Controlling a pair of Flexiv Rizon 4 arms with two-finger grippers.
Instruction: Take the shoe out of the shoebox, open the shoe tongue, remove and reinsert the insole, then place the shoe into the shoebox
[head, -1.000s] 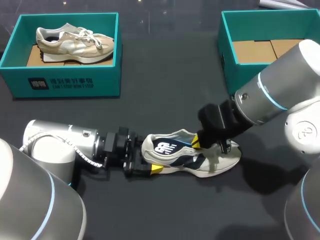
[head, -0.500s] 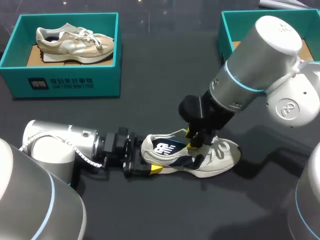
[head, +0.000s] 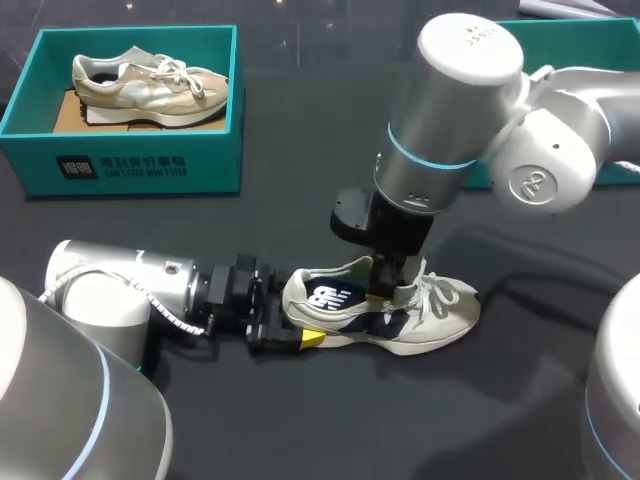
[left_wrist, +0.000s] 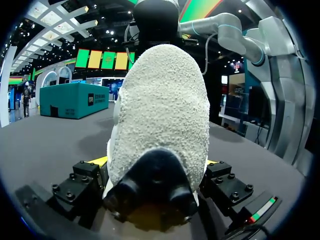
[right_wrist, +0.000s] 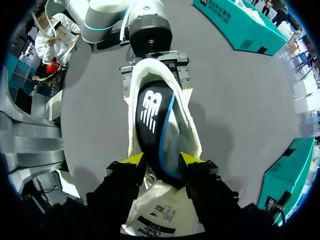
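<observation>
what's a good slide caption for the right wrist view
Right hand at the insole inside the shoe, while the left hand clamps the heel.

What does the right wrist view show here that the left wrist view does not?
Only the right wrist view looks down into the shoe: the dark insole lying inside, the tongue folded open, and the right gripper at the insole's front end. Only the left wrist view shows the heel from behind, close up. Both show the shoe on the table, with the left gripper clamped on its heel.
</observation>
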